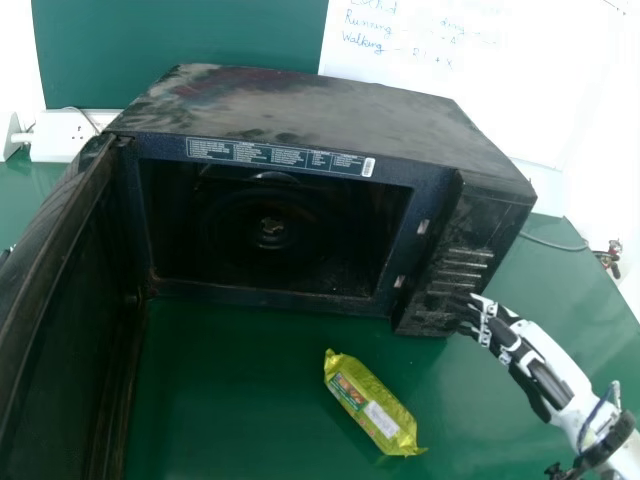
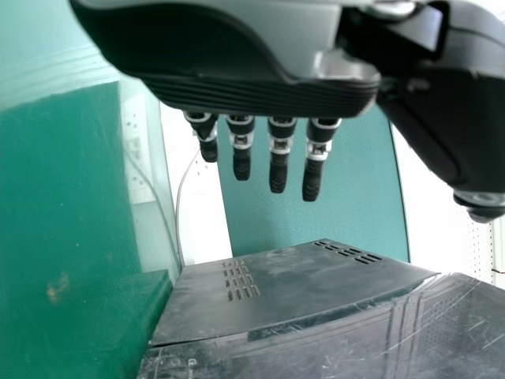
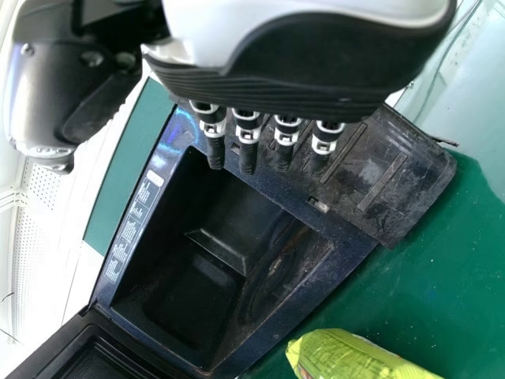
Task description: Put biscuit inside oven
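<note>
Presumably the oven door stands open for the biscuit packet, lying before the oven on the worktop; the right robot hand and left robot hand, fingers extended, hold nothing.

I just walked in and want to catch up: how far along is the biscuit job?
The oven door already hangs open. Nothing is in hand: the right hand is by the control panel, fingers extended. Picking up the biscuit packet from the table and putting it inside remain.
</note>
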Controlling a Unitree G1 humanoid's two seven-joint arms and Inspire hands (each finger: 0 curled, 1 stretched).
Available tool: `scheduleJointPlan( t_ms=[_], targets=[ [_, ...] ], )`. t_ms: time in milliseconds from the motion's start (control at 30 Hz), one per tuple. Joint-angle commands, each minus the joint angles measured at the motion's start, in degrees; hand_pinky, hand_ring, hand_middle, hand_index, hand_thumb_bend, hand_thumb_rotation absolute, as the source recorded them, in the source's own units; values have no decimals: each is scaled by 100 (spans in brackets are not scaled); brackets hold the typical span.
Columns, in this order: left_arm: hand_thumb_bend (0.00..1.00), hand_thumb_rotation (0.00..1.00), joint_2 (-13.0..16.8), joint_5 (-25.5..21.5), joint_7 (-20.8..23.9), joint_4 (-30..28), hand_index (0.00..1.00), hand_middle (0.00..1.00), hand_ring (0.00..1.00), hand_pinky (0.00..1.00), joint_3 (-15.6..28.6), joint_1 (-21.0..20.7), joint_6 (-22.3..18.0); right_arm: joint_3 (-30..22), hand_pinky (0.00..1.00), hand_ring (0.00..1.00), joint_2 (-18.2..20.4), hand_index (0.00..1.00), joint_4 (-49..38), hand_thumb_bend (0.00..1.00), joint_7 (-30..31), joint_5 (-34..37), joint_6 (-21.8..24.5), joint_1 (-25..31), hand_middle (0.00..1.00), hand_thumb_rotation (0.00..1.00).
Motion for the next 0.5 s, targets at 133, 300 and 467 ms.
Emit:
scheduleJointPlan(
  t_ms=[133,300,467],
  targets=[
    [100,67,-11,-3,28,-110,95,100,97,97,-45,60,39,-108,100,100,-342,100,-555,87,-78,-527,167,196,100,93],
    [100,67,-30,1,51,-164,91,96,93,100,-53,75,56,-170,100,100,-550,100,-918,87,-150,-1266,90,279,100,93],
    [100,71,-43,19,77,-251,89,96,94,100,-52,123,56,-156,100,100,-680,100,-1377,87,-279,-2184,14,353,100,93]
  ],
)
